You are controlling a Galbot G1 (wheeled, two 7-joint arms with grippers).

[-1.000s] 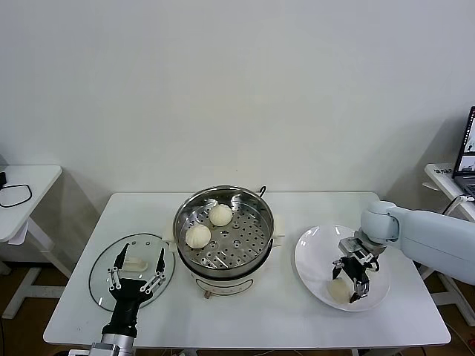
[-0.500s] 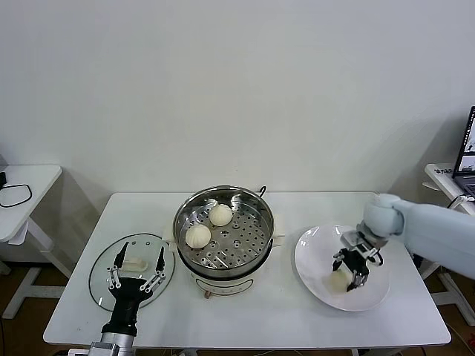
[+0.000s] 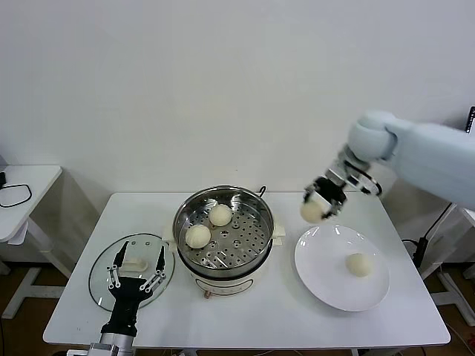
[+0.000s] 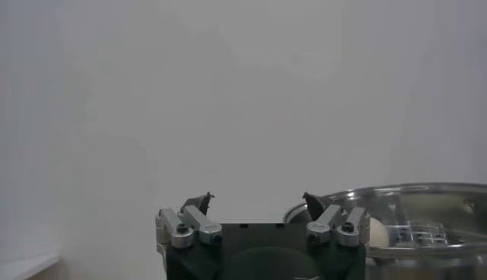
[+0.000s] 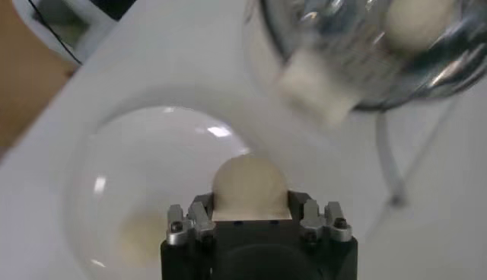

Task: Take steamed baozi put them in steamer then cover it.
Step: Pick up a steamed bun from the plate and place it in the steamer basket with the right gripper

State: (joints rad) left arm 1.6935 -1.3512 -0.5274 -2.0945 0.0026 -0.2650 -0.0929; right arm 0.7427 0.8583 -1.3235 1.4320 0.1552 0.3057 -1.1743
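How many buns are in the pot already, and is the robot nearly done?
About halfway. Two baozi sit in the steamer. The right gripper holds a third baozi in the air between the white plate and the steamer. One baozi waits on the plate. The glass lid lies on the table under the open left gripper, so covering is left.
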